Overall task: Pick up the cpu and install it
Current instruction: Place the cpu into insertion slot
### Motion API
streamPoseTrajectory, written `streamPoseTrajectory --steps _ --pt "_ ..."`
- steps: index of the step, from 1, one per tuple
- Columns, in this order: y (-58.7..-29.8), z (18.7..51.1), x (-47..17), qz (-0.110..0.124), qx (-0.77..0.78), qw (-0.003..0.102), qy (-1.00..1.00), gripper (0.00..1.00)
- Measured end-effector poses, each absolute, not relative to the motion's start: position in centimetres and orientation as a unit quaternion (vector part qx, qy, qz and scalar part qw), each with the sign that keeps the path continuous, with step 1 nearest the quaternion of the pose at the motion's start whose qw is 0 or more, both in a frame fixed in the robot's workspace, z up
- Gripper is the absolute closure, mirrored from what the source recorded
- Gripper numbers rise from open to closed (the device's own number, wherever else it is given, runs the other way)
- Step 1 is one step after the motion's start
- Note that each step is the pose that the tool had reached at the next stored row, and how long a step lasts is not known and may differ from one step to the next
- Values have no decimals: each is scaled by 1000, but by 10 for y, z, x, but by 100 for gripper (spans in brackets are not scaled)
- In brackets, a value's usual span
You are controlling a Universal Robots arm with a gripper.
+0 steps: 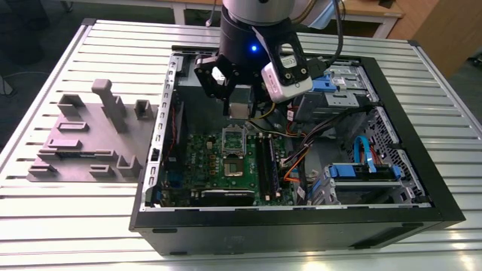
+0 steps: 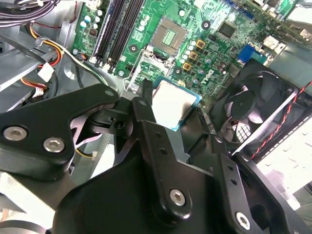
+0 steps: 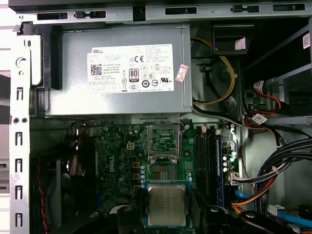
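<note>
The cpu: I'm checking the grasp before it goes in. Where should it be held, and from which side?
By two opposite pale edges, coming straight down over its flat metal top. The cpu is thin and sits level, so only its rim offers purchase. The pincer appears to hold it just so, one finger at each side.

One cpu [image 3: 166, 204], one motherboard [image 3: 122, 156], one power supply [image 3: 122, 73], one fan [image 2: 253, 109].

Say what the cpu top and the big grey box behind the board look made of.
cpu: top looks like metal, silvery-grey with a dull sheen; the greenish rim looks like circuit board. Grey box: probably painted or plain sheet metal, with flat matte panels, crisp edges and a paper label stuck on.
</note>
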State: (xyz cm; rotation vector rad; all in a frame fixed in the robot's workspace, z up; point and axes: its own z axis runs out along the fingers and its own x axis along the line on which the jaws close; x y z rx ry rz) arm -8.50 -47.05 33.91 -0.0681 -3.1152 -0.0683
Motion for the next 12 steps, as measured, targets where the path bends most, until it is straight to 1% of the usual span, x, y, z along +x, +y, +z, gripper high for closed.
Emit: streamPoseTrajectory --steps 6,12 --pt "-473 337 -85 -22 -22 12 -999 53" --pt "-476 326 -85 -22 -19 12 -999 53"
